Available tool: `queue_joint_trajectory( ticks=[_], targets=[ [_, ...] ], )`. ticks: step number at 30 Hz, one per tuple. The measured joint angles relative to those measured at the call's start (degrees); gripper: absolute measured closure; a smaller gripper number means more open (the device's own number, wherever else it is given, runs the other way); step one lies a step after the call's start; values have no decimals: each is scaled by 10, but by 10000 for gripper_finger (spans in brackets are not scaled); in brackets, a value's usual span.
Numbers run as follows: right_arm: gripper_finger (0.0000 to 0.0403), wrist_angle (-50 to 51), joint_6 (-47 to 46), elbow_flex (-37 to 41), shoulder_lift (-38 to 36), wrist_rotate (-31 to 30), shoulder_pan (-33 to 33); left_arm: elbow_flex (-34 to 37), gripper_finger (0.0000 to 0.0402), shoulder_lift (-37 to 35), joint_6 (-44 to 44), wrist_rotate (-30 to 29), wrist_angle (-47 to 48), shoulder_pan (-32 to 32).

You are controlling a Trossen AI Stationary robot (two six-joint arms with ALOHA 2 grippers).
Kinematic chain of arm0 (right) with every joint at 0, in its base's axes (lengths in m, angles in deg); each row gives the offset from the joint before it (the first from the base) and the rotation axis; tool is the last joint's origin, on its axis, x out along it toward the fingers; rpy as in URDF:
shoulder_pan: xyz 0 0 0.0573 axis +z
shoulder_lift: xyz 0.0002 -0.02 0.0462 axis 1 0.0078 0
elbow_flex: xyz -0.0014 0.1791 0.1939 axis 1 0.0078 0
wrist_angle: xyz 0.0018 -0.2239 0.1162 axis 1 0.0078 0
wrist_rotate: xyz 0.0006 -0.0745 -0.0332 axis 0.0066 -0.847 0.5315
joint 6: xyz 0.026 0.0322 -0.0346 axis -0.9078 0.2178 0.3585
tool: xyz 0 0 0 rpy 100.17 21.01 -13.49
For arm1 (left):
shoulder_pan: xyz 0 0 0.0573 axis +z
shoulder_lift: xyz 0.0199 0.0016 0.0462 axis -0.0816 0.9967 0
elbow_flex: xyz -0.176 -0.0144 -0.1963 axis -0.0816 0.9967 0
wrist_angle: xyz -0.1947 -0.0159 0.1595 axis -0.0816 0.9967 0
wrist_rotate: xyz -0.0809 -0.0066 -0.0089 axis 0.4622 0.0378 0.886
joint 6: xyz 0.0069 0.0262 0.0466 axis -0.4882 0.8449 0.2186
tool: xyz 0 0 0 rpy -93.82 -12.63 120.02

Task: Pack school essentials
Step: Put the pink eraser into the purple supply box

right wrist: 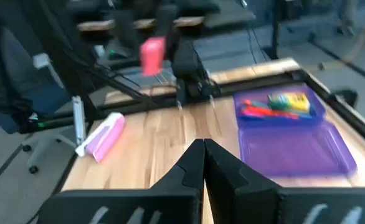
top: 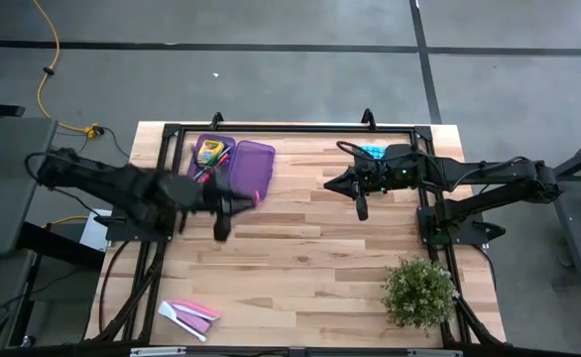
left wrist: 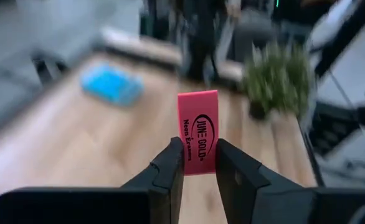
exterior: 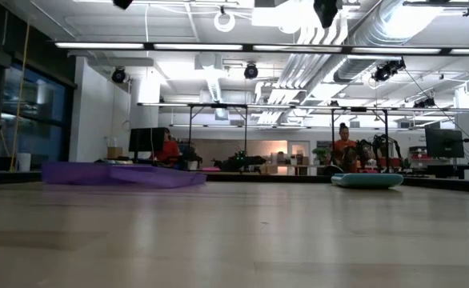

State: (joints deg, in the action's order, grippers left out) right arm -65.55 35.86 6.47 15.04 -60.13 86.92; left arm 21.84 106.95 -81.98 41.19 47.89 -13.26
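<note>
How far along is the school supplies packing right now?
Partly done. The open purple case already holds the crayon box and some pens. In hand: the left hand grips a pink eraser near the case. Still left: the pink and white items at the table's front edge and a blue item behind the right hand, which is shut and empty.

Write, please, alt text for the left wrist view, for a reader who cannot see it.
The left pincer is shut on a pink eraser with black lettering, held upright between its two dark fingers. Beyond it, blurred, lies a wooden table with a blue object and a small bushy green plant.
</note>
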Motion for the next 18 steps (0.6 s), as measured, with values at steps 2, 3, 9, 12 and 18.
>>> queue_joint_trajectory(
  ticks=[2,3,9,12,18],
  targets=[
    [403,-24,15,0,0,14,0,0,330,-22,57,13,-37,35],
    [403,-38,21,0,0,19,0,0,330,-32,79,25,-49,53],
    [403,-98,36,0,0,23,0,0,329,-52,132,136,-102,138],
    [403,-108,41,0,0,23,0,0,329,-45,133,184,-123,160],
    [403,-108,41,0,0,23,0,0,329,-25,133,219,-148,169]
  ],
)
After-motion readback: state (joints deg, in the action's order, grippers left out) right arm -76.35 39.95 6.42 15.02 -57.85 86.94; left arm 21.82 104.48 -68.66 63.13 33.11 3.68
